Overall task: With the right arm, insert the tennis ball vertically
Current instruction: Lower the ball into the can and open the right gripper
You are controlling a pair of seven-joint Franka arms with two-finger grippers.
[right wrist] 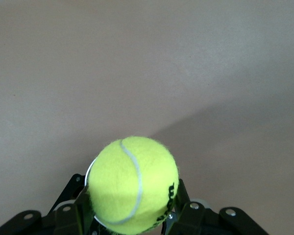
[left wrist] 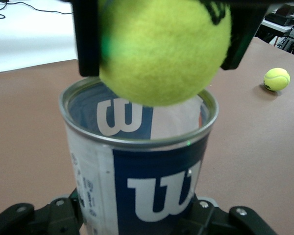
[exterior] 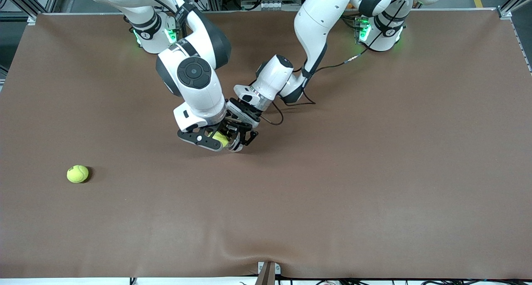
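Note:
My right gripper [exterior: 219,140] is shut on a yellow-green tennis ball [exterior: 222,138] and holds it just above the open mouth of a clear Wilson ball can [left wrist: 137,171]. In the left wrist view the ball [left wrist: 161,49] hangs over the can's metal rim [left wrist: 137,142], between the right gripper's black fingers [left wrist: 88,39]. My left gripper [exterior: 244,132] is shut on the can's body and holds it tilted; its own view shows it low on the can [left wrist: 137,218]. In the right wrist view the ball [right wrist: 132,183] sits in my right gripper [right wrist: 132,208], with a sliver of can rim [right wrist: 88,175] under it.
A second tennis ball [exterior: 77,173] lies on the brown table mat [exterior: 332,193] toward the right arm's end, nearer to the front camera than the grippers; it also shows in the left wrist view [left wrist: 277,79]. Both arms crowd together over the table's middle.

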